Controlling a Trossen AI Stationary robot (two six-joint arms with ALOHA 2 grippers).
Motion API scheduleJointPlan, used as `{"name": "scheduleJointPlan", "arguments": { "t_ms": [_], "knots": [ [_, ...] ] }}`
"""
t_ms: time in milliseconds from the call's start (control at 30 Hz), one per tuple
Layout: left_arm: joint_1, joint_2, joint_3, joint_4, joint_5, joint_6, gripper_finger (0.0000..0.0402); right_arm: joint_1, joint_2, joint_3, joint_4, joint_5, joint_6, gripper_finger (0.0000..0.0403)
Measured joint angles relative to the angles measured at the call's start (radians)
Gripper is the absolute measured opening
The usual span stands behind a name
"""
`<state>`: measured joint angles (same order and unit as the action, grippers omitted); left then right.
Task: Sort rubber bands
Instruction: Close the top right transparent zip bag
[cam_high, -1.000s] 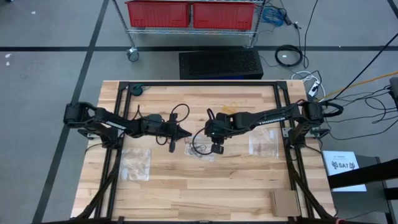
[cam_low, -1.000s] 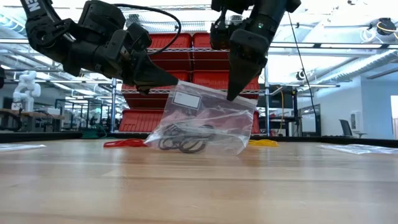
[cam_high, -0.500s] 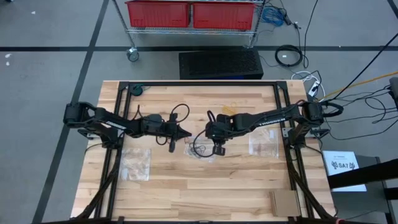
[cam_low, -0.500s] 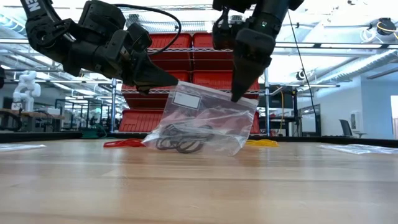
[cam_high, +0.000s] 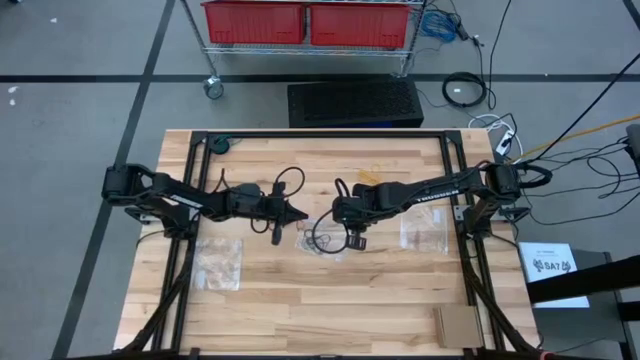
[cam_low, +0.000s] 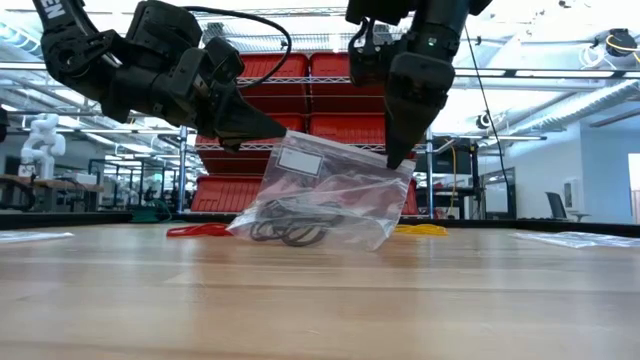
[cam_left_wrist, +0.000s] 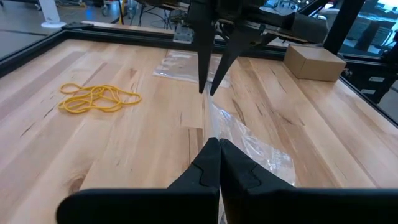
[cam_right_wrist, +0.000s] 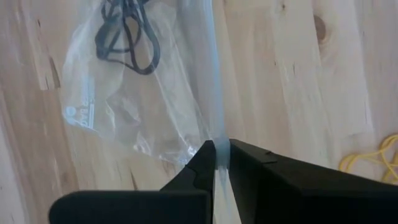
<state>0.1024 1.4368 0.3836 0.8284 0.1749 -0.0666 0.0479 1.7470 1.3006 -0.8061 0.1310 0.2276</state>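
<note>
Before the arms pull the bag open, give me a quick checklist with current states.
1. Left pincer shut on the clear bag at its top edge: ok.
2. Right pincer shut on the bag's other top corner: ok.
3. Black rubber bands inside the bag: ok.
4. Bag mouth already open: cannot tell.
5. Bag bottom resting on the table: ok.
6. Yellow rubber bands lie apart from the bag: ok.

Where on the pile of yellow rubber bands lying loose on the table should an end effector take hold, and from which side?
Judging by its pose, grip the dense tangle at the middle of the yellow rubber bands, coming straight down from above. The loops lie flat on the wooden table, so a sideways approach would probably slide past them; the tangled centre gives closing fingers the most strands.
</note>
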Motion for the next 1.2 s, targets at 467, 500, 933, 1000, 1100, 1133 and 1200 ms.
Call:
{"name": "scheduleJointPlan", "arguments": {
  "t_ms": [467, 500, 933, 1000, 1100, 1133, 1200],
  "knots": [
    [0.000, 0.000, 0.000, 0.000, 0.000, 0.001, 0.0001, 0.000, 0.000, 0.000, -0.042, -0.001, 0.028, 0.0016],
    [0.000, 0.000, 0.000, 0.000, 0.000, 0.002, 0.0001, 0.000, 0.000, 0.000, -0.042, -0.001, 0.031, 0.0016],
    [0.001, 0.000, 0.000, 0.003, -0.011, 0.003, 0.0002, 0.000, -0.025, 0.020, -0.046, 0.042, 0.052, 0.0091],
    [0.003, 0.000, 0.000, 0.002, -0.015, 0.003, 0.0002, 0.000, -0.036, 0.035, -0.055, 0.089, 0.052, 0.0113],
    [0.003, 0.000, 0.000, 0.000, -0.027, 0.003, 0.0002, 0.000, -0.050, 0.064, -0.067, 0.133, 0.043, 0.0143],
    [0.003, 0.000, 0.000, 0.000, -0.036, 0.004, 0.0002, 0.000, -0.054, 0.071, -0.075, 0.144, 0.040, 0.0151],
    [0.008, 0.000, 0.000, -0.005, -0.058, 0.022, 0.0002, 0.000, -0.061, 0.085, -0.083, 0.164, 0.031, 0.0164]
  ]
}}
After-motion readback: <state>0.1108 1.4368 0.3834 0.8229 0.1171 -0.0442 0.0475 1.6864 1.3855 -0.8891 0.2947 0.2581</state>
